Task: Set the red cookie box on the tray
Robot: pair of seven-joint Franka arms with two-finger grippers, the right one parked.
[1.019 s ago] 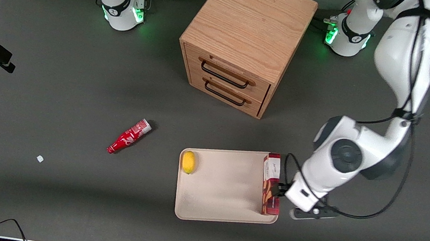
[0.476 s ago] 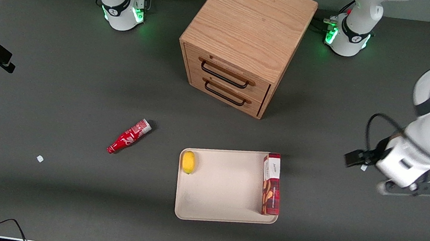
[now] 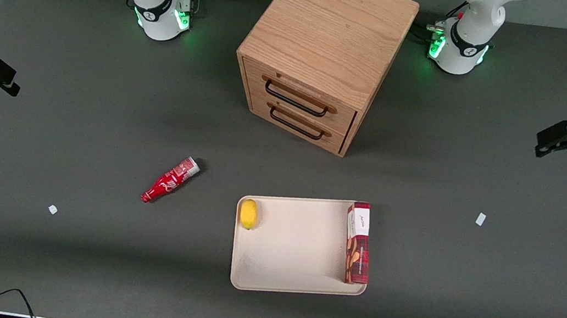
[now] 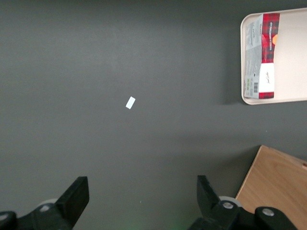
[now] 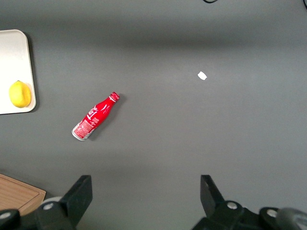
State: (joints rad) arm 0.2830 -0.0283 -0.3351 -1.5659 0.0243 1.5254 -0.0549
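While the red cookie box lies along the tray edge nearest the working arm, low and centre in the front view, the job looks finished. A lemon sits at the tray's other end. At the frame's upper right edge, the end effector hangs well apart from both.

From the left wrist, its fingers are spread wide, gripping nothing above the bare counter; box and tray show too.

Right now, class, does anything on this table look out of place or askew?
The red bottle lies toppled on the table. The red cookie box sits hard against the tray rim, opposite the lemon. The gripper hangs open, well clear.
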